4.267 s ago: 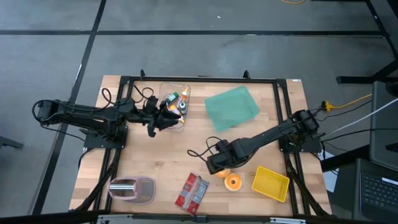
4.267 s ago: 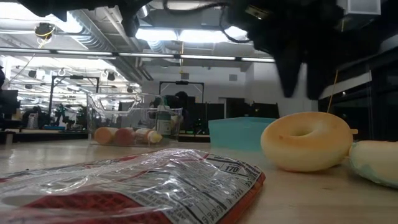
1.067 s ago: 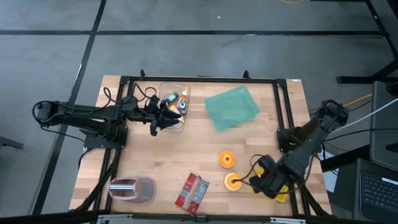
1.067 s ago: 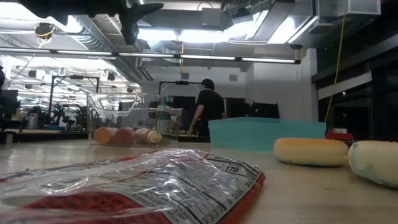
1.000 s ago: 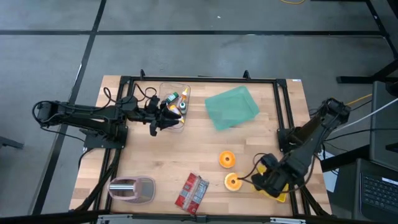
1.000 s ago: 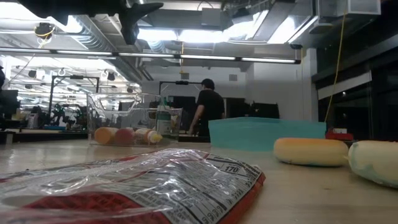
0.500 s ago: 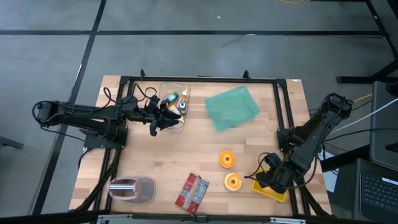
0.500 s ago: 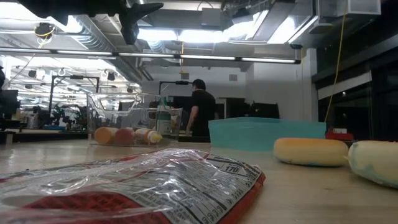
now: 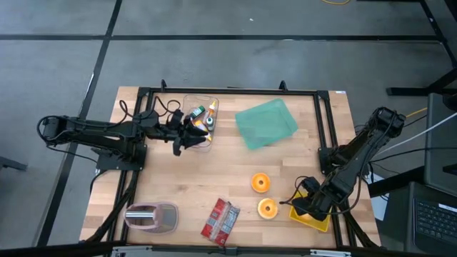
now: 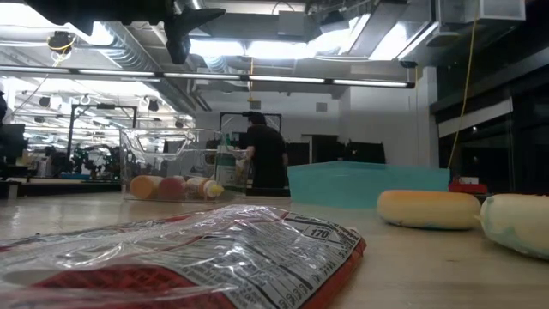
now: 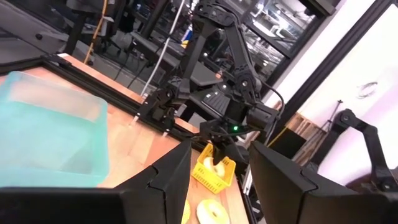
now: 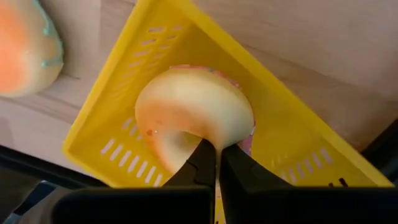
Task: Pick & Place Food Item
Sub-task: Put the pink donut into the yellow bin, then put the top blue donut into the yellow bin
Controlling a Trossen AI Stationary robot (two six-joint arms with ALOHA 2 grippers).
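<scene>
surface (image 9: 186, 178): your wooden top, inside a black frame
room: person (image 10: 266, 159) standing behind
right hand (image 12: 216, 163): pinched shut on donut (image 12: 194, 118), over yellow basket (image 12: 280, 149)
left hand (image 9: 187, 135): partly parted, at clear bin (image 9: 202, 107)

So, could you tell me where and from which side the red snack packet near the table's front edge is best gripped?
The red snack packet lies flat on the table, so its face offers no purchase. I would come from straight above and pinch across its narrower width near the middle, where the crinkled film puffs up. The pink toaster and the nearest donut lie well apart from it.
</scene>
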